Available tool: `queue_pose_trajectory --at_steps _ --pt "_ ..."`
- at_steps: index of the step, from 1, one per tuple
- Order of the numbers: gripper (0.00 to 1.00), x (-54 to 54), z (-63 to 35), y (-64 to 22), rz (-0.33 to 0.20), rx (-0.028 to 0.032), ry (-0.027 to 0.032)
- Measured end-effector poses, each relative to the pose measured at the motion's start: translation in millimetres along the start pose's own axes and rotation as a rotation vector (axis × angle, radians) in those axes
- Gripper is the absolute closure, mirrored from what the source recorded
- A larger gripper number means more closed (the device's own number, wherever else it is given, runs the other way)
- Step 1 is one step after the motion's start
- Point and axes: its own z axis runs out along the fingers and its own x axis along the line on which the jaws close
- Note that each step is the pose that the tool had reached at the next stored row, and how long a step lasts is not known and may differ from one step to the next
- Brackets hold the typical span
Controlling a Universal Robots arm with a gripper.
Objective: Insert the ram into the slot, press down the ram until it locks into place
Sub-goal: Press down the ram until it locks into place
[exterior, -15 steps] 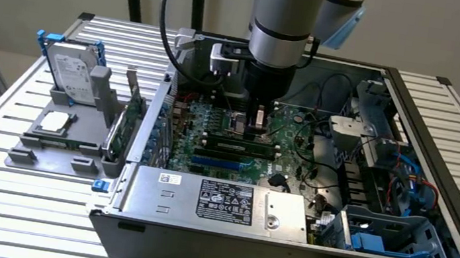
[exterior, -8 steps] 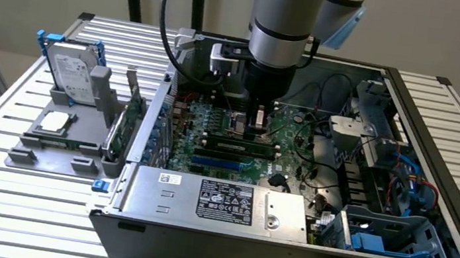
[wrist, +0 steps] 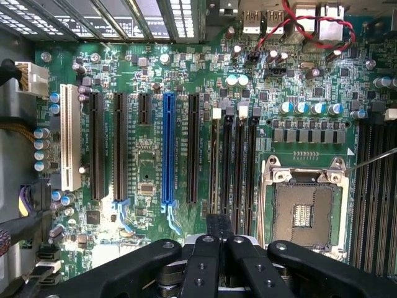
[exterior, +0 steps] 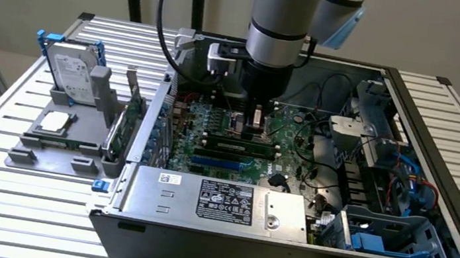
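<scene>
The ram is a thin green stick with black chips. It stands on edge in a long black slot on the motherboard inside the open computer case. In the wrist view the ram appears edge-on in the slot nearest the PCI sockets, with a white end clip. My gripper hangs straight down over the board, just behind the ram's middle. Its black fingers lie close together with nothing visible between them, tips at the near end of the memory slots.
Three empty black memory slots lie beside the ram, then the open CPU socket. A blue slot lies on the other side. A power supply fills the case front, and cables and drive cages crowd the exterior view's right.
</scene>
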Motion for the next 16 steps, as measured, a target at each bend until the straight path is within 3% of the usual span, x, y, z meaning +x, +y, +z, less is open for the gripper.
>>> queue_pose_trajectory --at_steps 16 --pt "0.89 -0.6 16.6 0.5 0.000 -0.0005 0.0011"
